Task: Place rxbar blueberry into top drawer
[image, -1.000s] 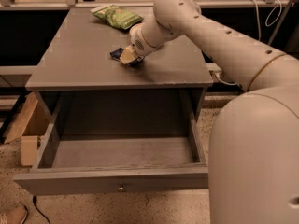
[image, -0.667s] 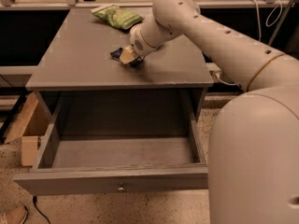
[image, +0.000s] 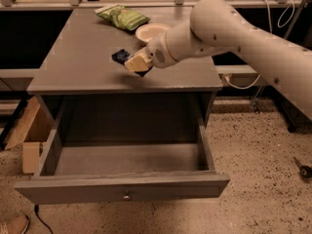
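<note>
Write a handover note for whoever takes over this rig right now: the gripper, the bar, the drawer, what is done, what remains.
Gripper: over the cabinet top, right at the rxbar blueberry; a firm hold is not confirmed.
Top drawer: pulled open, bar not in it.
Done: drawer open, gripper at the bar.
Left: carry the bar over the open drawer, lower it in, release.

top drawer (image: pixel 122 189): matt grey painted wood; knob (image: pixel 126 196) at its front centre is shiny metal. gripper (image: pixel 135 63), over the cabinet top (image: pixel 83 62) above the drawer, looks matt tan. arm shell (image: pixel 234 28): smooth off-white plastic. rxbar blueberry (image: pixel 119 56) at the gripper: dark navy wrapper, slight sheen. snack bag (image: pixel 122 17) further back from the drawer: crinkly green film. floor (image: pixel 253 179) beside the drawer: speckled, rough-looking.
</note>
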Robot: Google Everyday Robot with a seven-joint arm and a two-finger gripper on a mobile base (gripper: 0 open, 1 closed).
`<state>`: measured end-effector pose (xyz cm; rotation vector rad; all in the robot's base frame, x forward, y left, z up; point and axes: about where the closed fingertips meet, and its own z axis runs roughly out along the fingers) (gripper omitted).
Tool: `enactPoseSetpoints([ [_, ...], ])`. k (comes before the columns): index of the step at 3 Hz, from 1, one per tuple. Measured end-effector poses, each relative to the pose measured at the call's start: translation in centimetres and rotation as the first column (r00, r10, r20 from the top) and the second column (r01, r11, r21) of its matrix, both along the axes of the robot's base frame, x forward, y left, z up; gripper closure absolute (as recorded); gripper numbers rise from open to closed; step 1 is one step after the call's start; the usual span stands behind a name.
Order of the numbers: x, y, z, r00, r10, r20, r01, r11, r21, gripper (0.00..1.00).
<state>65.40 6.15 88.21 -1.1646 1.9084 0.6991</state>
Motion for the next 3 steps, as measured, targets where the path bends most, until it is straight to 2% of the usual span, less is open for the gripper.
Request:
enactPoseSetpoints([
  [1,-6.5,0.0,2.0,0.9953,0.091,0.032,-0.095,0.989,0.116,1.0],
  [2,-7.3,-2.6,3.3,0.9939,0.074,0.082,-0.085,0.985,0.147,1.0],
  [3,-7.3,-2.6,3.2,0.994,0.073,0.082,-0.084,0.986,0.145,1.0],
])
